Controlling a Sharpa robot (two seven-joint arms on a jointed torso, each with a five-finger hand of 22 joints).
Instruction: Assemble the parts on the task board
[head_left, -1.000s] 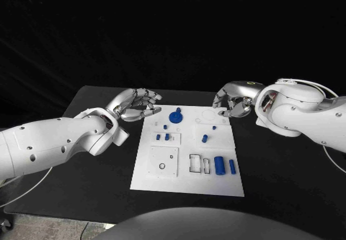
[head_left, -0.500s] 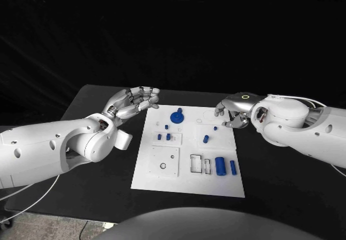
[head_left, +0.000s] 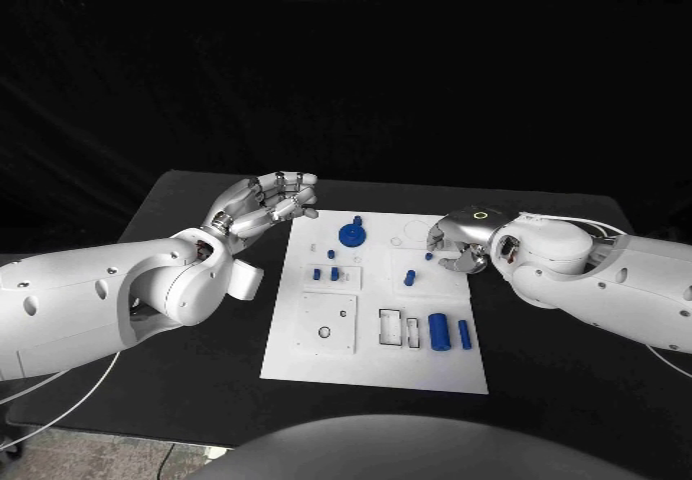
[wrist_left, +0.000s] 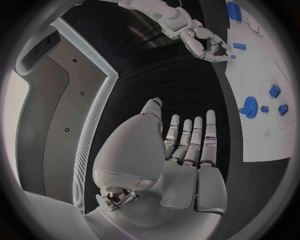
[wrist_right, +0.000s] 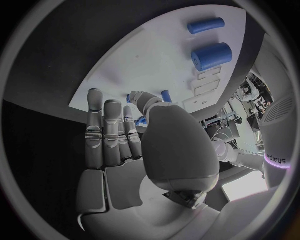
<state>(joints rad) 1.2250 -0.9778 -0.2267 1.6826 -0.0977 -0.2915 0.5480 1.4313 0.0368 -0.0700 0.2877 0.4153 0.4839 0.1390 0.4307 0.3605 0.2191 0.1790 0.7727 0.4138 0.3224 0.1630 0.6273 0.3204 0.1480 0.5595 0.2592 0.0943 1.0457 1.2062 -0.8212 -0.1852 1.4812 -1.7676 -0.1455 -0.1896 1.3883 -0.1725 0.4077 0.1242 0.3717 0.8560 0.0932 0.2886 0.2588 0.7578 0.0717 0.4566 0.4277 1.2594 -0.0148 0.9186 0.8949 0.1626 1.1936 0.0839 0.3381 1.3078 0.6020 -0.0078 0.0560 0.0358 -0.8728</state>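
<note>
Left hand (head_left: 265, 207) is seen raised over the black table (head_left: 173, 215) just beside the far left corner of the task board (head_left: 378, 355); nothing is held, and in the left wrist view the fingers (wrist_left: 190, 141) are extended side by side with an empty palm. Right hand (head_left: 459, 240) is positioned over the far right part of the board, fingers curled downward. In the right wrist view its fingertips (wrist_right: 139, 98) are seen close against a small blue part (wrist_right: 142, 120) near the board edge; whether that part is actually pinched cannot be told.

The task board is laid flat in the middle of the table. Recorded on it, largest first: a blue gear (head_left: 352, 235) standing near the far edge, just left of centre; a thick blue cylinder (head_left: 438, 331) lying at the near right, with a slimmer blue cylinder (head_left: 464, 334) just beside it on the right; a pair of small blue pegs (head_left: 326, 273) left of centre; a small blue piece (head_left: 410, 278) right of centre, near the right hand. Rectangular outlined recesses (head_left: 398, 327) are noted just left of the thick cylinder.
</note>
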